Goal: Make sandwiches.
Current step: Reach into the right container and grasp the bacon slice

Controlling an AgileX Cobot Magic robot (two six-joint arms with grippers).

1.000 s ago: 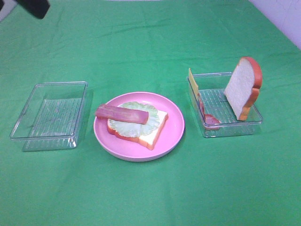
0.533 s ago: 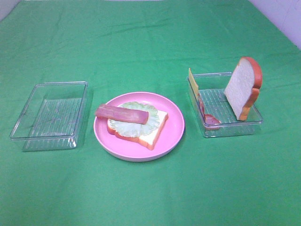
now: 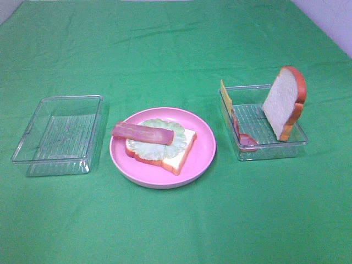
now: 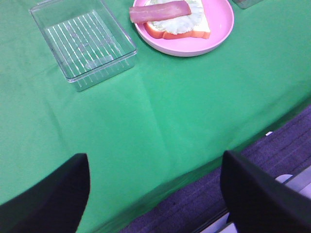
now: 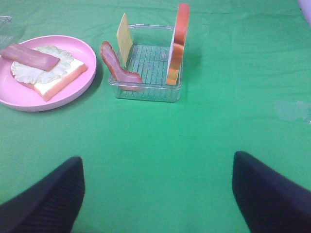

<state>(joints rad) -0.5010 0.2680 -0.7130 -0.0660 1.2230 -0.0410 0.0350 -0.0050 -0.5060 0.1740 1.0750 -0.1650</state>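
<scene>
From above, the half-built sandwich [image 3: 176,157] lies on the pink plate [image 3: 206,148], its bread topped with lettuce [image 3: 148,147] and one bacon strip [image 3: 142,132]. The right tray [image 3: 269,149] holds an upright bread slice [image 3: 281,102], a cheese square [image 3: 224,93] and a bacon piece [image 3: 247,141].

In the left wrist view, the left claw [image 4: 155,194] is spread wide above the counter [image 4: 160,111] edge.

In the right wrist view, the right claw [image 5: 155,194] is spread wide, facing that tray.

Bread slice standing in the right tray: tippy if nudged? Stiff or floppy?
Likely tippy: the bread slice stands on edge, tilted, by the tray wall. Probably stiff: it holds its shape upright without sagging. Seems a light toy, so a nudge may topple it.
</scene>
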